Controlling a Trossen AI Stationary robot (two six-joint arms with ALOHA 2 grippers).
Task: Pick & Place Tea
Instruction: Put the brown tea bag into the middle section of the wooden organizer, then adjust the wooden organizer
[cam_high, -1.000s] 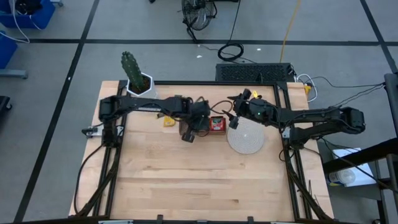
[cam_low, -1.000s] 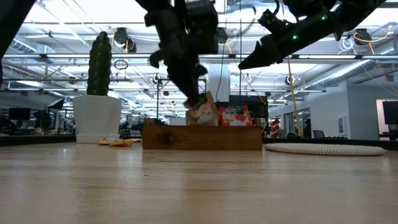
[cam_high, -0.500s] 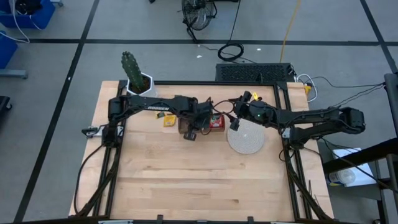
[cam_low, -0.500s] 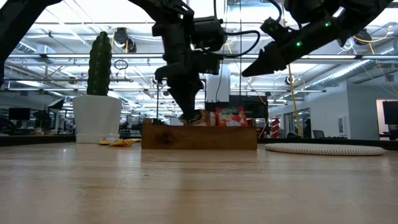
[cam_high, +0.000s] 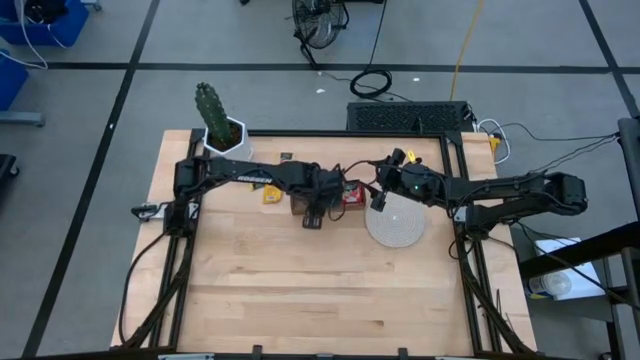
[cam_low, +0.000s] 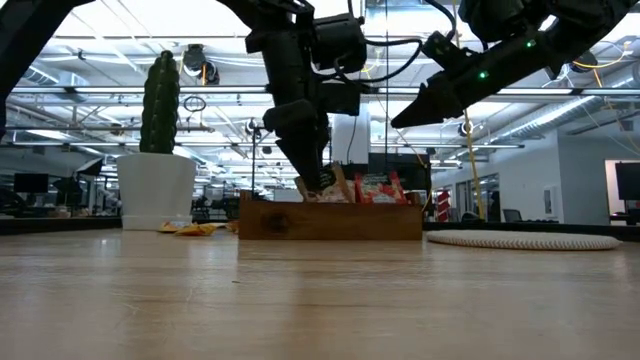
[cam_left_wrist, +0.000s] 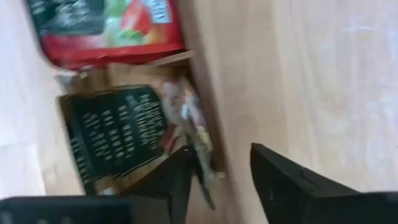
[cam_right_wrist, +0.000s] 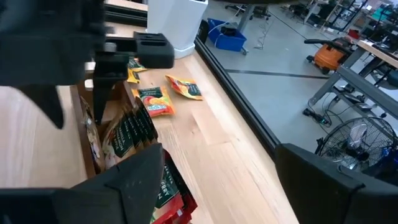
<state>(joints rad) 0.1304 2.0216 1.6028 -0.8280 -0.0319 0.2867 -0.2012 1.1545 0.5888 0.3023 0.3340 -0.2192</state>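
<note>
A brown wooden tray (cam_high: 322, 203) sits at the table's far middle, with red sachets (cam_left_wrist: 112, 28), a dark sachet (cam_left_wrist: 115, 134) and a tan sachet (cam_left_wrist: 189, 121) standing in it. My left gripper (cam_left_wrist: 214, 180) points down into the tray's left end (cam_low: 318, 185), open, with the tan sachet's edge beside one finger. My right gripper (cam_right_wrist: 230, 186) hovers open above the tray's right end (cam_high: 378, 196) with nothing between its fingers. Yellow-orange sachets (cam_high: 270, 194) lie flat on the table left of the tray. My left gripper comes down from above over the tan sachet, which stands on edge in the tray against its wall (cam_left_wrist: 205, 168). One finger (cam_left_wrist: 171, 180) stands right beside the sachet's edge. Whether it touches the sachet, I cannot tell.
A round whitish disc (cam_high: 397, 224) lies right of the tray, under the right arm. A cactus in a white pot (cam_high: 222, 128) stands at the far left corner. The near half of the wooden table (cam_high: 320, 290) is bare wood.
My left gripper has gone down and a little toward the table's right edge, rolling as it went. It has carried the tan sachet from above the tray down into it, and its fingers have parted. The sachet now stands in the tray.
</note>
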